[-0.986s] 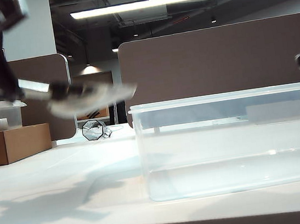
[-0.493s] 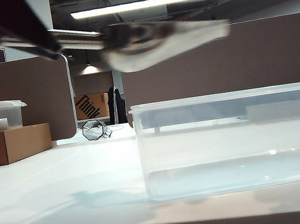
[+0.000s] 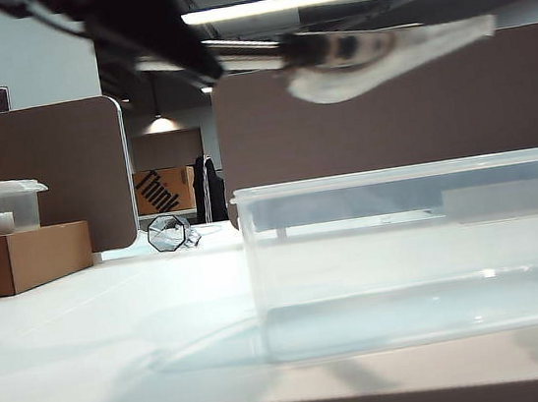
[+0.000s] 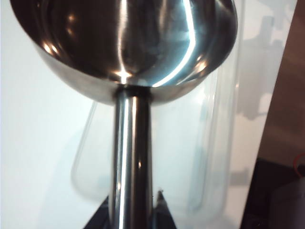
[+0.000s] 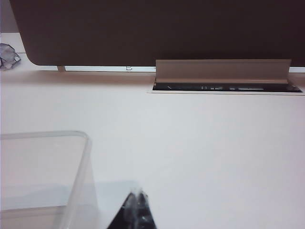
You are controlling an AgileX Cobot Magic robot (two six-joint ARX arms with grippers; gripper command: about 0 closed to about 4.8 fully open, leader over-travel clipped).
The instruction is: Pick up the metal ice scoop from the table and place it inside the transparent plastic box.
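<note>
Above the box [image 3: 419,251], at about twelve o'clock in the exterior view, the scoop [image 3: 383,50] hangs in the air, carried by the left arm that reaches in from ten o'clock. Its handle points back toward the arm and its bowl leads toward three o'clock, lying roughly level, which suits a carry that must clear the box's rim before any lowering. The box stands on the table [image 3: 88,334] from the centre toward four o'clock, open at the top, with nothing seen inside it. The left gripper itself is lost in the dark blur of the arm here. The right arm does not appear in this view.

From the left wrist view, the left gripper [image 4: 131,217] is pinching the scoop's handle at six o'clock, one dark finger on each side of the steel tube. The grip sits far down the handle, so the bowl [image 4: 124,43] projects free at twelve o'clock. Behind it the clear box shows faintly against the white table, which suggests the scoop is over or near the opening. Judged from this, the carry is nearly done and lowering and release remain.

The right wrist view shows the right gripper [image 5: 136,214] at six o'clock, its fingertips pressed together on nothing, beside a corner of the box at eight o'clock, clear of the work.
</note>
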